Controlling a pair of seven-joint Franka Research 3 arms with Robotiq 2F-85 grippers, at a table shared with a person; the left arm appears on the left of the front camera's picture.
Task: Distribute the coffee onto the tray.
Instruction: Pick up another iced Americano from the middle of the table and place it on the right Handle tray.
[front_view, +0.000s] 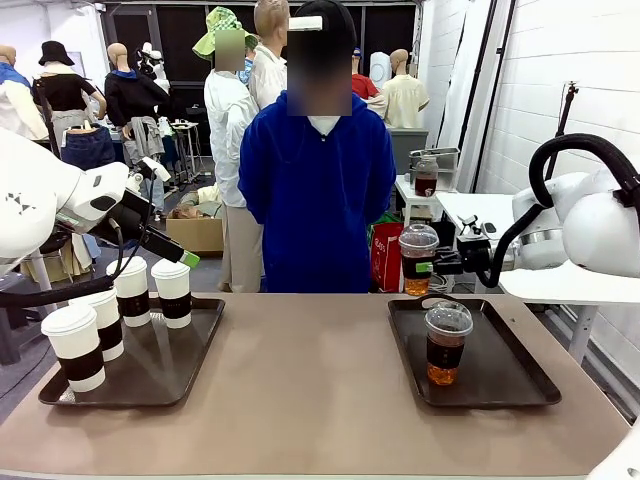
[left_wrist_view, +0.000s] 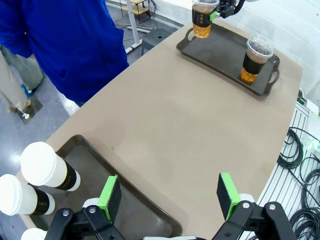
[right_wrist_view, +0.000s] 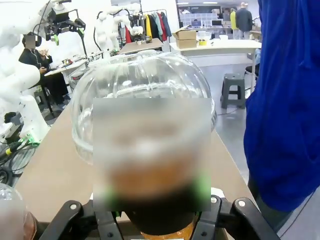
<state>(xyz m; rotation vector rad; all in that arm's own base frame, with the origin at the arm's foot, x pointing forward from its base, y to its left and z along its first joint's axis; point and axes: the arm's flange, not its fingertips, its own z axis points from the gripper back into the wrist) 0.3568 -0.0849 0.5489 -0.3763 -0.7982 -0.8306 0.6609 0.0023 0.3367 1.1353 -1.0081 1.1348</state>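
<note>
Right gripper clamps iced coffee above right tray, 12 o'clock edge; left gripper open, empty. Risk: cup tipping on rim.

My front camera sits high above the near edge of the table, facing the person at the far side, both trays in frame. My left wrist camera looks down from high over the left tray, across the table toward the right tray, which it shares with the front view. My right wrist camera is pressed very close to a clear cup, looking along the table.
</note>
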